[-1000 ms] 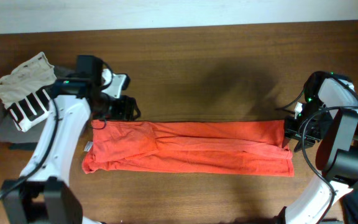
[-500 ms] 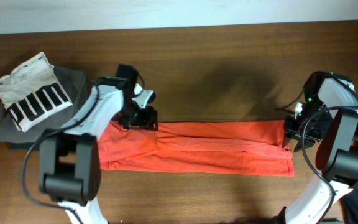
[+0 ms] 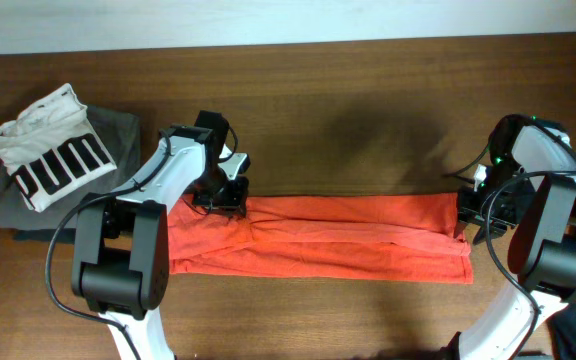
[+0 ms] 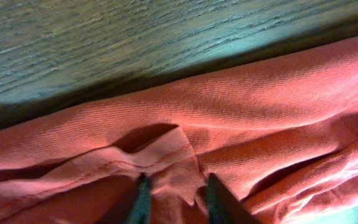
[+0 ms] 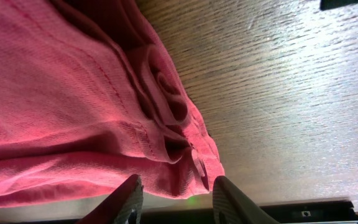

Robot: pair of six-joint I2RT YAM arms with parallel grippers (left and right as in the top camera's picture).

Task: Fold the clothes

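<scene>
The clothes point(image 3: 348, 235), an orange-red T-shirt, lie folded into a long narrow strip across the table's middle. My left gripper point(image 3: 230, 197) sits on the strip's far edge near its left end. In the left wrist view it point(image 4: 178, 199) is closing on a small raised fold of the clothes point(image 4: 260, 106). My right gripper point(image 3: 468, 215) is at the strip's right end. In the right wrist view it point(image 5: 178, 190) is part open at the puckered corner of the clothes point(image 5: 61, 106), which spans the gap between its fingers point(image 5: 128, 196). No lettering shows on the strip.
A white shirt with black PUMA letters point(image 3: 53, 150) lies on a grey garment point(image 3: 118, 135) at the far left. The brown wooden table point(image 3: 348, 130) stretches behind the strip. My left arm crosses the strip's left end.
My left gripper moved right along the strip's far edge, from its left corner, and its jaws narrowed onto a fold. The right gripper and the strip's right end stayed put.
</scene>
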